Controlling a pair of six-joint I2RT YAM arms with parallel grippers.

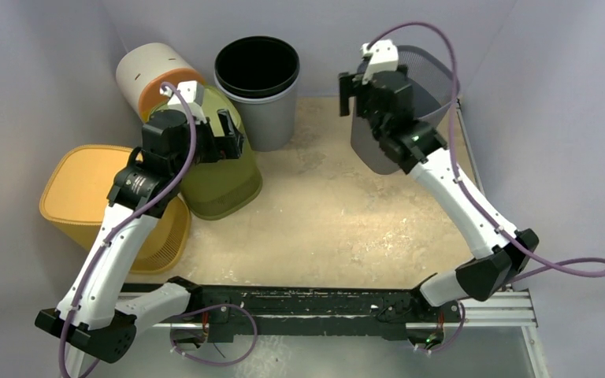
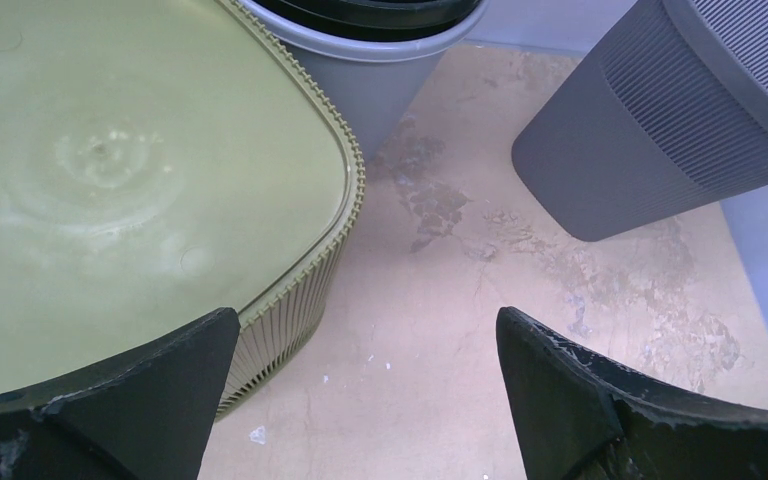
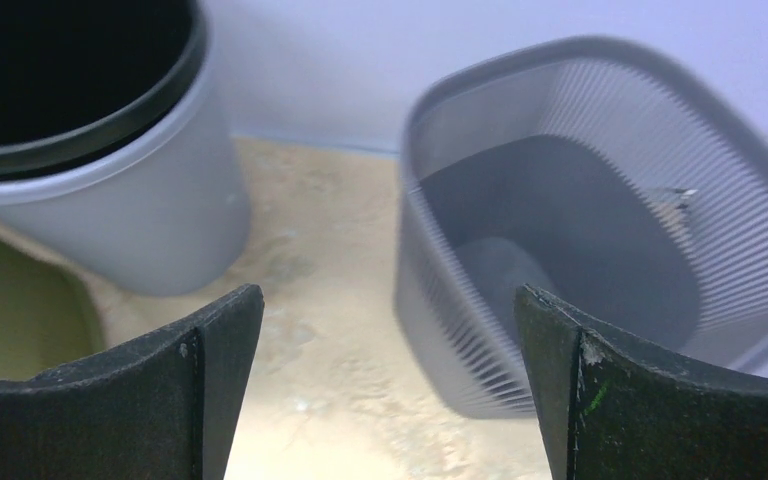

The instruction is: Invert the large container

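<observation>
Grey basket (image 3: pixel 600 250) sits upright, right gripper (image 3: pixel 385 300) wide open and empty right by it; left gripper (image 2: pixel 367 315) open too, well left of it.

Grey ribbed basket (image 1: pixel 433 75) upright at back right, partly behind right arm (image 1: pixel 449 181).

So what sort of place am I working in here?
Most likely a robot test cell, not a real room: plain pale walls box in a worn tabletop, a mounting rail runs along its near edge, and a grey bin and an olive bin stand on it.
</observation>
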